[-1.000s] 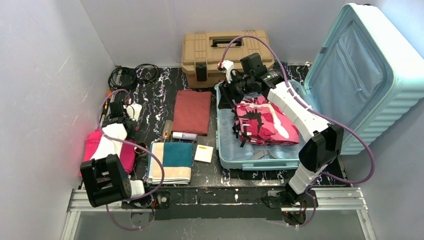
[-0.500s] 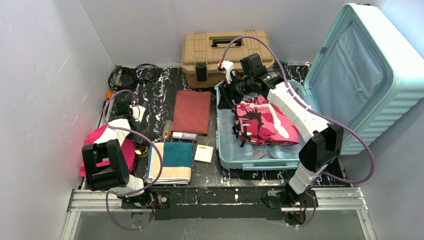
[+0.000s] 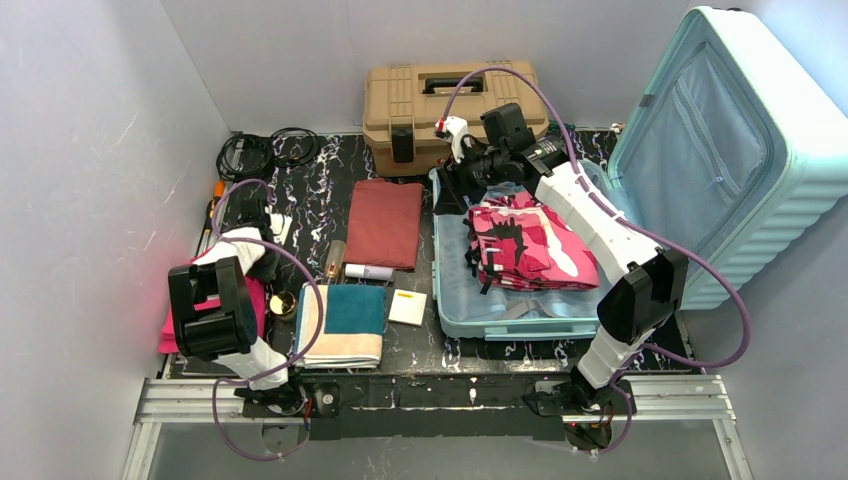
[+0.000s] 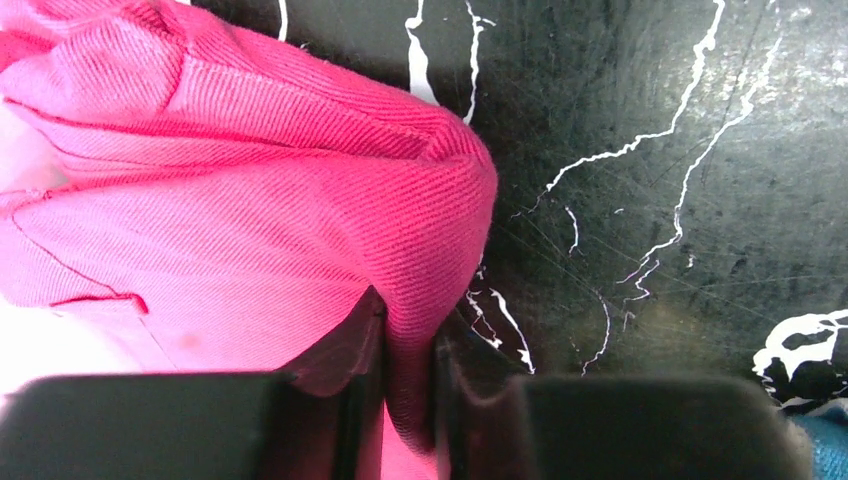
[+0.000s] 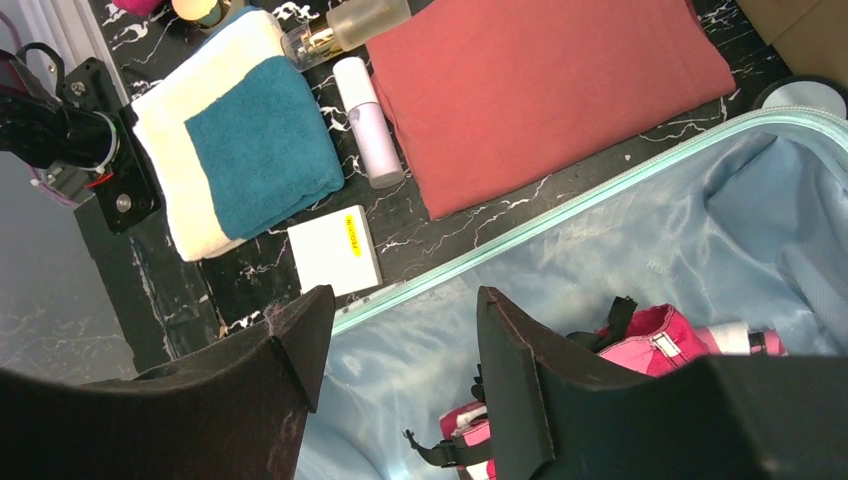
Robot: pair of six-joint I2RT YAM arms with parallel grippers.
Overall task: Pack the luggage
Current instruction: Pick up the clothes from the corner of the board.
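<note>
The luggage lies open on the right of the table, its lid standing up against the wall. A pink camouflage garment rests on its blue lining. At the table's left edge lies a plain pink cloth. My left gripper is down on this pink cloth. In the left wrist view the left gripper is shut, pinching a raised fold of it. My right gripper hovers over the luggage's far left corner. The right gripper is open with nothing between its fingers.
A tan toolbox stands at the back. Between the arms lie a maroon folded cloth, a teal-and-cream towel, a white pad, a pale tube and a small bottle. Black cables sit at the back left.
My left gripper has closed onto a fold of the pink cloth, and the left arm has stayed over it. The right arm has barely moved.
</note>
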